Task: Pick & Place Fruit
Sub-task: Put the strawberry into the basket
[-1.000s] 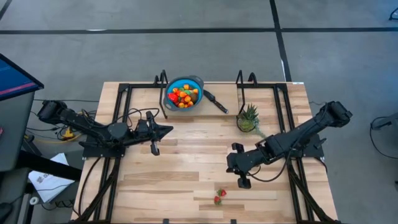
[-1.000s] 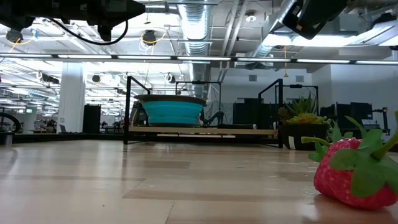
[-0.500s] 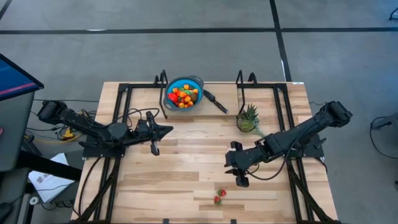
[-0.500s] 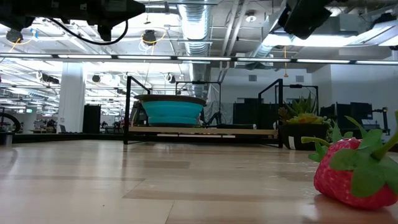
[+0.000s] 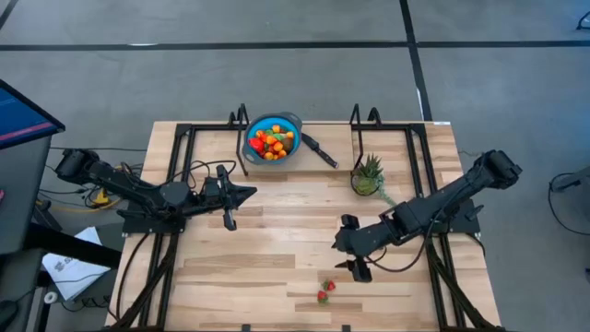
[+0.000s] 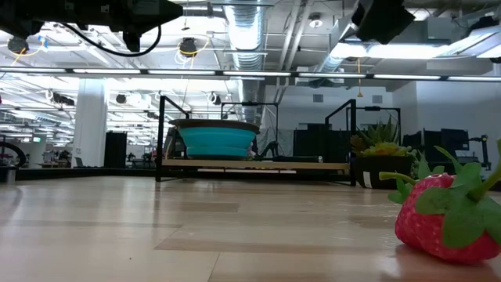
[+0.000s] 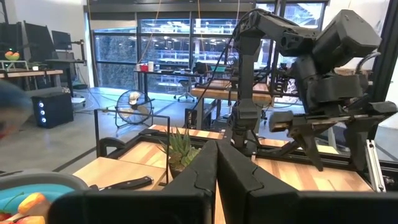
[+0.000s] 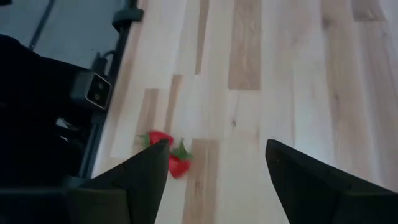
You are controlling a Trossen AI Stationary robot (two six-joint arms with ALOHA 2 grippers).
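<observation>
strawberries (image 5: 324, 291), two, touching, lie on the desk (image 5: 277, 249) near its front edge. right gripper (image 5: 356, 269) hangs above them, fingers spread, empty. risk: pinching both, or nudging one off the edge. left gripper (image 5: 229, 219) closed, idle.

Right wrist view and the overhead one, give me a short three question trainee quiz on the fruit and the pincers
1. True or false: the right pincer stands open above the table.
2. Which fruit lies loose on the table? A) strawberries B) banana C) grapes
3. Fill in: most fruit sits in the blue ____.

Key: 1 true; 2 A; 3 bowl. The left pincer waits shut, mid-table.
</observation>
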